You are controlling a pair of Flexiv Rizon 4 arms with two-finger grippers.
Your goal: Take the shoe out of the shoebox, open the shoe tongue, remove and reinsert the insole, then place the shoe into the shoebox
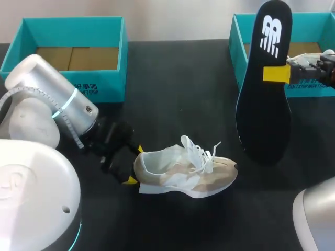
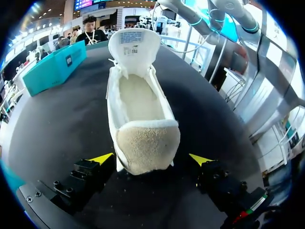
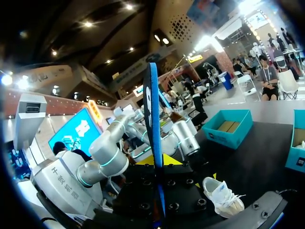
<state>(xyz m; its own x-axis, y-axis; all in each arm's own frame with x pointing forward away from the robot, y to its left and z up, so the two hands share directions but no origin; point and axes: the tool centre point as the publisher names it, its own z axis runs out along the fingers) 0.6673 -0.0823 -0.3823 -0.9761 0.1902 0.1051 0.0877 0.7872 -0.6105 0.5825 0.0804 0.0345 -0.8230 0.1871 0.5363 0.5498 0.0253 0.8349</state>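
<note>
A beige and white shoe [image 1: 186,170] lies on its sole on the black table, toe to the right, laces loose and tongue pulled up. My left gripper [image 1: 135,164] stands open at its heel. In the left wrist view the heel [image 2: 147,148] sits between the two yellow fingertips [image 2: 102,158] with a gap on each side, and the shoe's inside shows bare. My right gripper [image 1: 276,73] is shut on the black insole [image 1: 264,89], holding it upright above the table at the right. In the right wrist view the insole [image 3: 153,124] shows edge-on between the fingers of the right gripper [image 3: 159,164].
A teal shoebox [image 1: 104,86] stands open at the back left with nothing in it. A second teal box [image 1: 238,47] stands at the back right, behind the insole. The right wrist view shows the shoe [image 3: 221,195] and my left arm [image 3: 109,152] beyond the insole.
</note>
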